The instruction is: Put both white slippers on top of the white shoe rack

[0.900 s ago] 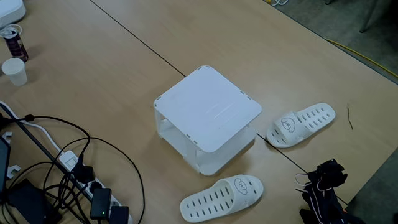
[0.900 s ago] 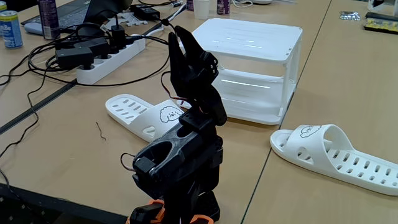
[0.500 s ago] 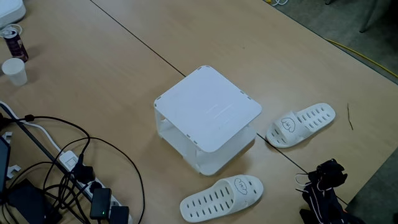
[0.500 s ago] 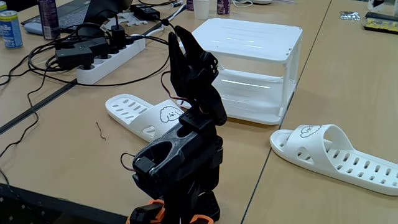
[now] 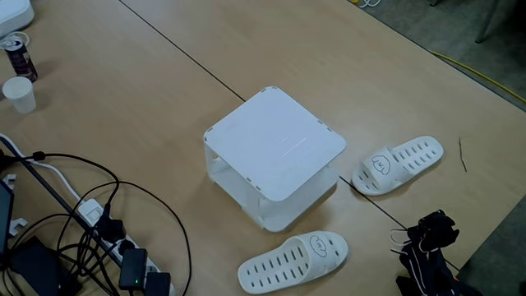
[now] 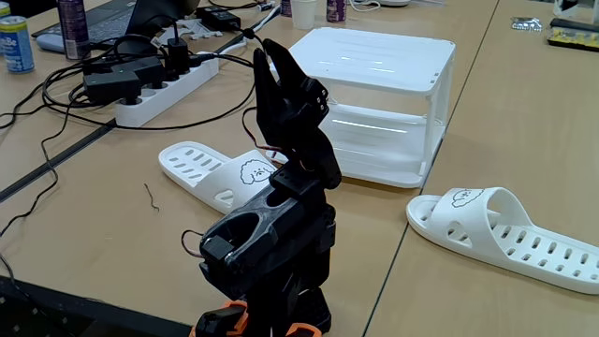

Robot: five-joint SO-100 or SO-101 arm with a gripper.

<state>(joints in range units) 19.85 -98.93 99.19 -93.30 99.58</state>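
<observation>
The white shoe rack [image 5: 275, 144] stands mid-table with its flat top bare; in the other fixed view the rack [image 6: 374, 56] is beyond the arm. One white slipper [image 5: 399, 164] lies on the table to the rack's right, the other slipper [image 5: 293, 261] in front of it. From behind the arm, one slipper [image 6: 201, 168] lies partly hidden by the arm and the other slipper [image 6: 505, 239] lies to the right. My black gripper [image 6: 270, 51] is folded back above the arm's base, pointing up, shut and holding nothing. The arm's top [image 5: 431, 230] shows at the lower right.
A power strip [image 6: 159, 89] with tangled black cables [image 5: 99, 222] fills the left side. A paper cup [image 5: 18, 93] and a can [image 5: 18, 56] stand far left, and a blue can [image 6: 14, 42] sits at the left edge. The table edge [image 5: 493, 238] runs close to the arm.
</observation>
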